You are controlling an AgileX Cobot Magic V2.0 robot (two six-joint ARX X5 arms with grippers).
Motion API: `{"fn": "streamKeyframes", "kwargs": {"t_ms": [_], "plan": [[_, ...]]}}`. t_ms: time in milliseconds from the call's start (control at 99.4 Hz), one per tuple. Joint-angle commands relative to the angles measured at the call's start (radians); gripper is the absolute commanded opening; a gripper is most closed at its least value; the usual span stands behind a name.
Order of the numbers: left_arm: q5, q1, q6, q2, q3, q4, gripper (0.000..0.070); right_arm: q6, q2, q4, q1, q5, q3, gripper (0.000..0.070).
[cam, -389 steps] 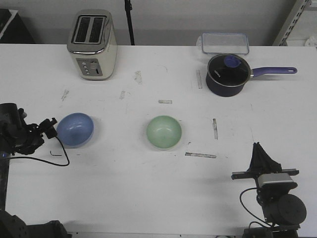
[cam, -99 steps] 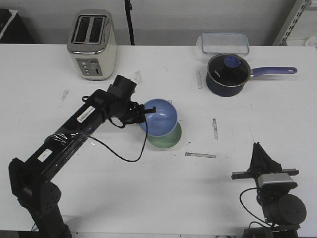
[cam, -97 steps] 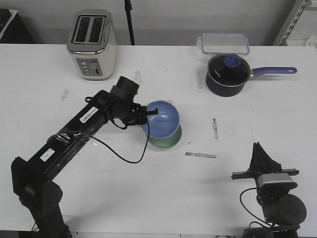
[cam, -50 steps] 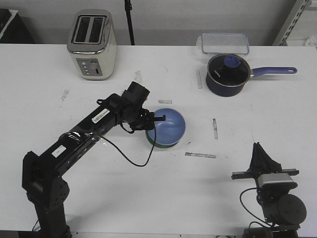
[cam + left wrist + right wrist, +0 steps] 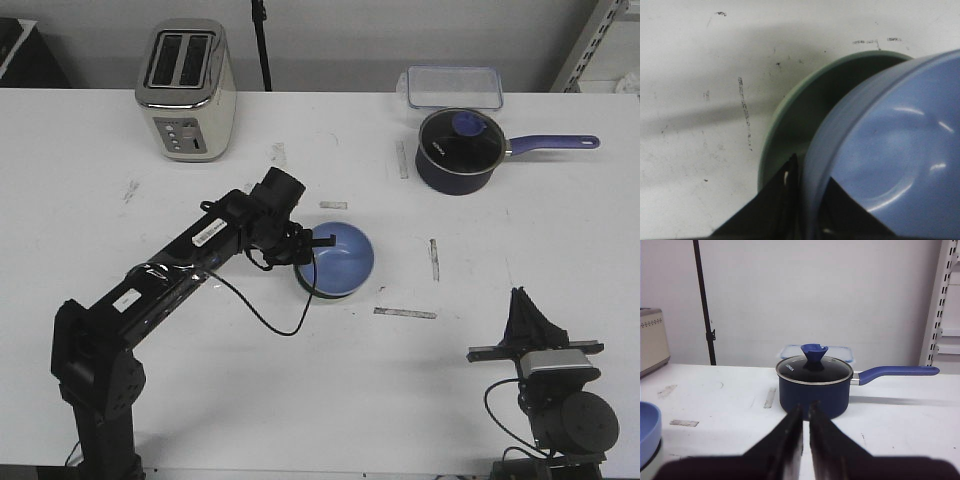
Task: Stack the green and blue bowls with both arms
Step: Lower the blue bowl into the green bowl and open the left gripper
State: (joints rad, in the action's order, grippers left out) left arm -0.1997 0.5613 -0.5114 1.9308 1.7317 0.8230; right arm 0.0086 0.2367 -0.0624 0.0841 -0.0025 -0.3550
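1. The left gripper (image 5: 318,240) is clamped on the near-left rim of the blue bowl (image 5: 340,257), one finger inside and one outside, as the left wrist view shows.
2. That blue bowl sits tilted in the green bowl (image 5: 790,125), near the middle of the table (image 5: 250,400); from the front only a dark sliver of green shows beneath it.
3. The right gripper (image 5: 805,412) stands parked at about four o'clock from the bowls, well apart, its fingers pressed together on nothing.
4. A navy saucepan (image 5: 459,150) stands at about one o'clock from the bowls, a toaster (image 5: 187,90) at about eleven.
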Motion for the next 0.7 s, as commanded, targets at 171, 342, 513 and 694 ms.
{"fn": "streamKeyframes", "kwargs": {"t_ms": [171,342,513,694], "plan": [[0.001,0.016,0.006,0.018,0.027,0.006,0.0135,0.016,-0.002,0.015,0.002,0.002,-0.004,0.0015],[0.0,0.024,0.005,0.008,0.027,0.019,0.0223,0.016,-0.002,0.015,0.002,0.002,-0.004,0.0015],[0.001,0.026,0.005,-0.032,0.027,0.013,0.025,0.016,-0.002,0.015,0.002,0.002,-0.004,0.0015],[0.001,0.026,0.005,-0.072,0.027,0.032,0.0344,0.016,-0.002,0.015,0.002,0.002,-0.004,0.0015]]}}
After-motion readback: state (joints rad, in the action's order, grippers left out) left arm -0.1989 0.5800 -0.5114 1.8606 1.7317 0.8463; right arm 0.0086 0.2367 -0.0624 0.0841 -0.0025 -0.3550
